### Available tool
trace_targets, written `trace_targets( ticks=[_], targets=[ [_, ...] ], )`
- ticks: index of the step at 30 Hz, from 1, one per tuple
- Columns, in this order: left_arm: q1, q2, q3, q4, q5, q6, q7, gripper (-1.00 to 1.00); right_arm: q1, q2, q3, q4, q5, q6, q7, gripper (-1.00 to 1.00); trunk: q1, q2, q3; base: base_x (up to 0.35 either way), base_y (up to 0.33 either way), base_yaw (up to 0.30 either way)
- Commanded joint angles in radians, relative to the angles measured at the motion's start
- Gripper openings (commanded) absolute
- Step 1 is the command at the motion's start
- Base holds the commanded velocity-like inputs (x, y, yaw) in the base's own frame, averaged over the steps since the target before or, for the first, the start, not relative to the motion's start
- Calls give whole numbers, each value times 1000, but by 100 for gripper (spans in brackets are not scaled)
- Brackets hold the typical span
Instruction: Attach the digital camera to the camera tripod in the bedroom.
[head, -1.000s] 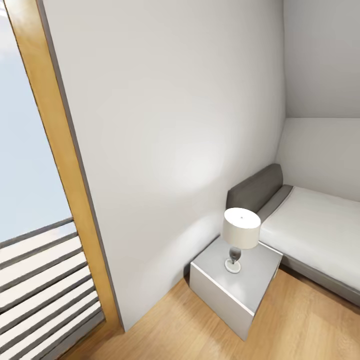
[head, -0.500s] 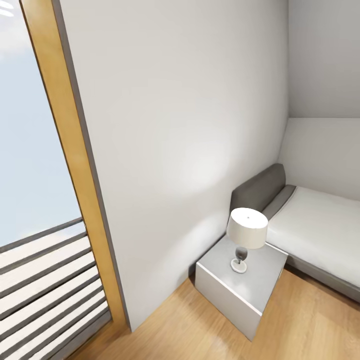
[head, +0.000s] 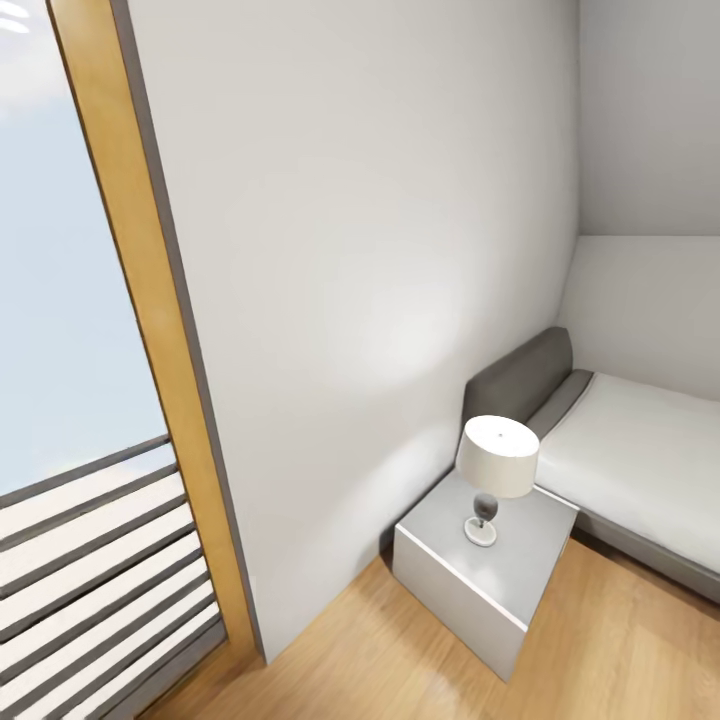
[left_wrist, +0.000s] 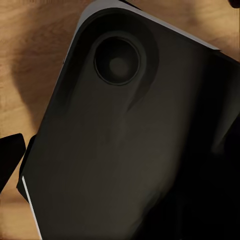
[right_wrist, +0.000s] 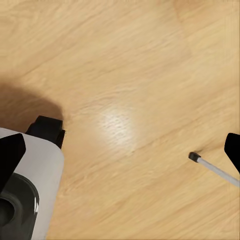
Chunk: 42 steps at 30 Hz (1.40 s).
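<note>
Head view, you're facing a white wall (head: 380, 250). A wooden door frame (head: 150, 330) runs from 11 down to 7 o'clock, with grey horizontal slats (head: 90, 560) and bright sky beyond it.

At 5 o'clock a grey bedside counter (head: 450, 575) stands in the corner against the wall. One white-shaded lamp (head: 495, 470) stands upright on it. A low bed (head: 640, 460) with a white mattress lies at 4 o'clock, touching the counter's far side. Its grey headboard (head: 520, 375) is against the wall. Light wood floor (head: 620, 650) runs along the bottom.

Left wrist view: a dark rounded panel (left_wrist: 125, 150) with one round recess sits close in front of the camera and blocks most of the floor under it. One tip of the left fingers (left_wrist: 10, 160) shows at the edge. I cannot tell if they are clenched or released.

Right wrist view: the right fingers (right_wrist: 11, 150) are released, two black tips wide apart, nothing between them but floor. A white and grey rounded housing (right_wrist: 35, 190) sits just beside one tip.

Camera tripod (right_wrist: 212, 167): one thin silver leg with a small black foot shows, with the foot resting on the floor near the other right tip and not touching it. The rest of the tripod is out of frame.

Count: one counter, one lamp, one bed, one tripod leg.
</note>
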Motion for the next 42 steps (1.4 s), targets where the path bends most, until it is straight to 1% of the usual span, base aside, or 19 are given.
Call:
trace_targets(
  ticks=[1, 8, 25, 31, 42],
  targets=[
    [1, 0, 4, -2, 4, -1, 0, 100, -1, 0, 3, 1, 4, 2, 3, 100, 0, -1, -1, 0, 139, 0],
    [1, -2, 4, -2, 4, -1, 0, 100, -1, 0, 3, 1, 4, 1, 3, 100, 0, -1, -1, 0, 68, 0],
    [1, -2, 4, -2, 4, -1, 0, 100, -1, -3, 3, 1, 4, -2, 4, 100, 0, -1, -1, 0, 3, 0],
    [1, -2, 3, -2, 4, -1, 0, 100, -1, -3, 3, 1, 4, -2, 4, 100, 0, -1, -1, 170, 0, 0],
    [1, -2, 3, -2, 4, -1, 0, 100, -1, -3, 3, 1, 4, -2, 4, 100, 0, -1, -1, 25, 0, 0]
  ],
)
